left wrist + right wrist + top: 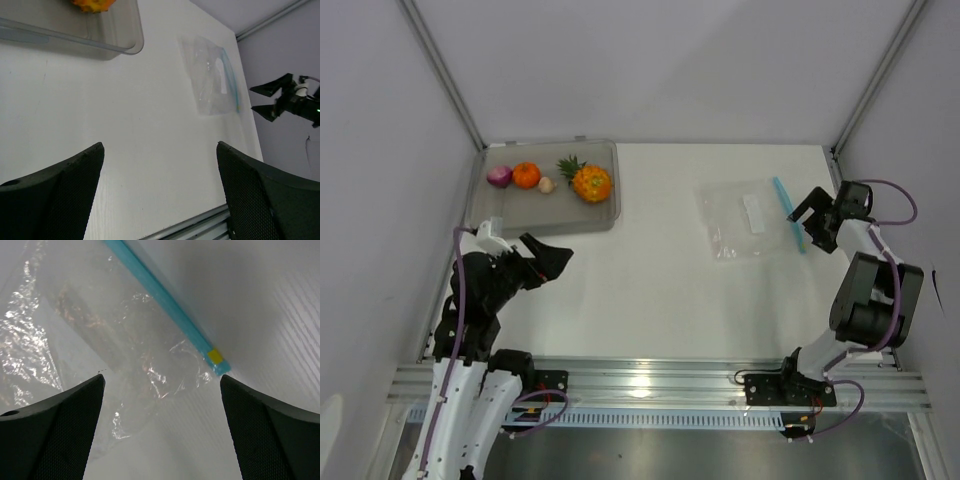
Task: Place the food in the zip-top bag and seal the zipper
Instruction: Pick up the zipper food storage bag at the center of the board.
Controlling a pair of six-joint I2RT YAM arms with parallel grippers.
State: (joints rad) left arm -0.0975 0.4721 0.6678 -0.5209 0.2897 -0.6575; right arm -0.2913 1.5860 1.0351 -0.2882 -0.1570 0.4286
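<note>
The toy food sits in a grey see-through tray [550,215] at the far left of the table [650,290]. The pineapple [590,182] lies at the right end of the tray, with its green leaves pointing far and left. The tiny beige bulb [547,184] is just left of it. Next comes the orange [526,174], and then the purple-red onion [499,176] at the left end. The four pieces make a short row along the far side of the tray.

The clear bag [740,222] lies flat and crinkly on the right side of the table, well apart from the tray. It has a white label [754,213] on it. The light blue zipper [787,212] runs along the bag's right edge. The right wrist view shows a small yellow square [215,356] at the near end of the strip. No food is in the bag.

The right gripper [808,221] is just right of the zipper. Its two fingers are spread wide and hold nothing. The near end of the strip shows between them.

The left gripper [546,257] is near the tray's near edge. Its fingers are spread wide too, with only bare table between them.
</note>
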